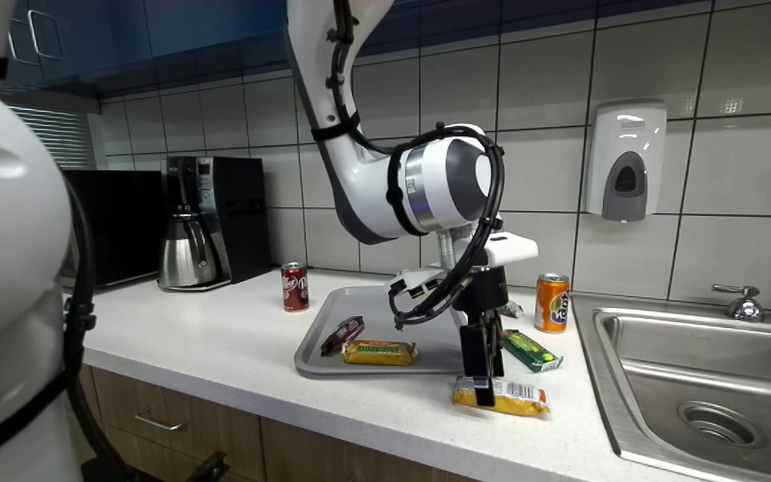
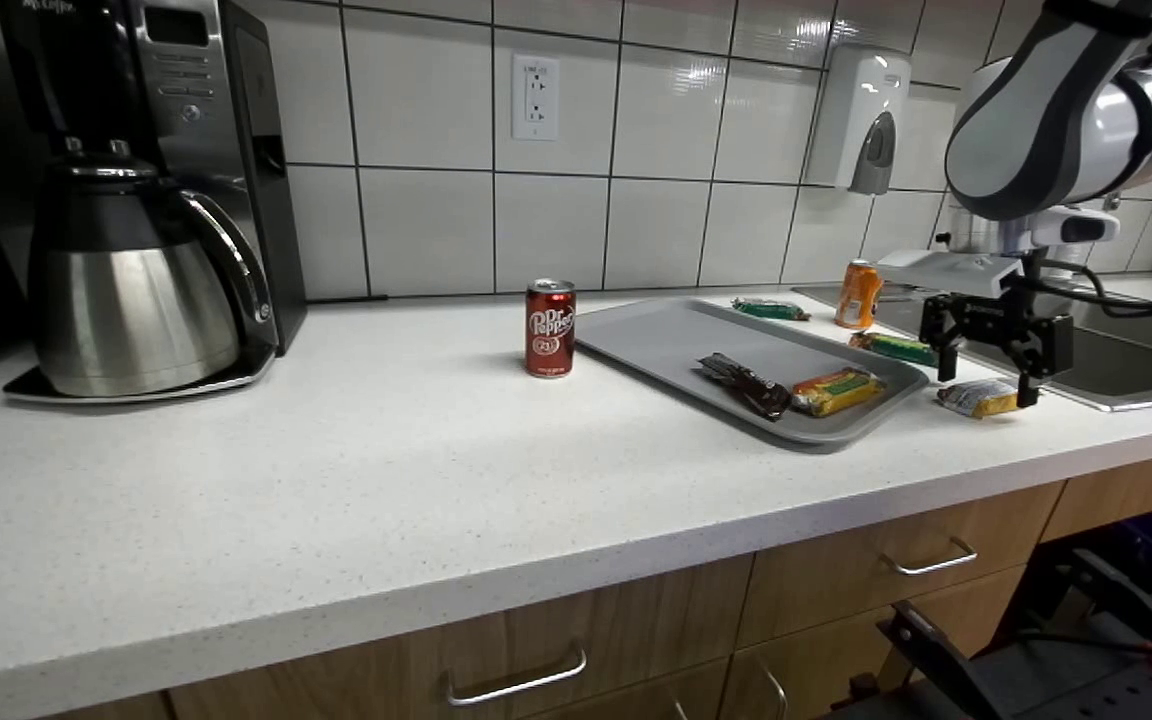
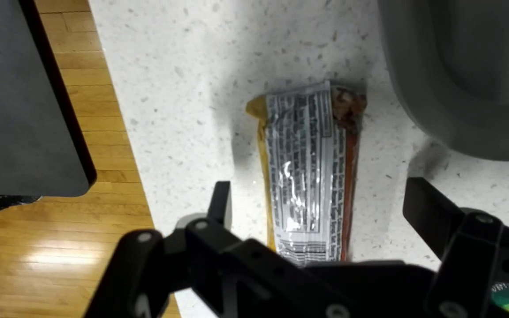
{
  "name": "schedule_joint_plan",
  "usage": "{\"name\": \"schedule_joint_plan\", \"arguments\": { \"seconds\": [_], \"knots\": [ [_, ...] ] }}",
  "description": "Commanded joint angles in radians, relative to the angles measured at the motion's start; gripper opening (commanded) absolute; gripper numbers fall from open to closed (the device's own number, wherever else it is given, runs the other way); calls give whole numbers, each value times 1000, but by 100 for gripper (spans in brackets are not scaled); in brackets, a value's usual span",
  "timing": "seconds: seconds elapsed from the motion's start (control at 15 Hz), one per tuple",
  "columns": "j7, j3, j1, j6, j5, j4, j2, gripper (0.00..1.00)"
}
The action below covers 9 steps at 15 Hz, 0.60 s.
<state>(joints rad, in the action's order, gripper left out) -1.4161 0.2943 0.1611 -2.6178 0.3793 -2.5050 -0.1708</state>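
My gripper (image 3: pixel 319 196) is open and points down, its fingers on either side of a yellow-wrapped bar (image 3: pixel 307 168) lying on the white counter. The bar's silver printed back faces up. A gap shows between each finger and the bar in the wrist view; the bar's near end is hidden by the gripper. In both exterior views the gripper (image 1: pixel 487 385) (image 2: pixel 986 383) is at the bar (image 1: pixel 516 397) (image 2: pixel 981 399). The grey tray (image 1: pixel 385 308) (image 2: pixel 656 335) lies beside it, holding a dark brown bar (image 1: pixel 343 335) and another yellow bar (image 1: pixel 379 353).
A green-wrapped bar (image 1: pixel 531 350) and an orange can (image 1: pixel 551 302) stand between tray and sink (image 1: pixel 603 375). Another green wrapper (image 2: pixel 771 309) lies at the tray's far edge. A red can (image 2: pixel 549 328) stands by the tray. A coffee maker (image 1: pixel 238 207) is farther along. The counter's front edge (image 2: pixel 696 530) is near.
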Motion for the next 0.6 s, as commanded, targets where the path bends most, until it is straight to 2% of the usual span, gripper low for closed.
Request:
{"name": "schedule_joint_plan", "arguments": {
  "seconds": [0.0, 0.53],
  "knots": [
    [0, 13, -16, 9, 1, -26, 47, 100],
    [11, 8, -4, -9, 13, -62, 95, 100]
  ]
}}
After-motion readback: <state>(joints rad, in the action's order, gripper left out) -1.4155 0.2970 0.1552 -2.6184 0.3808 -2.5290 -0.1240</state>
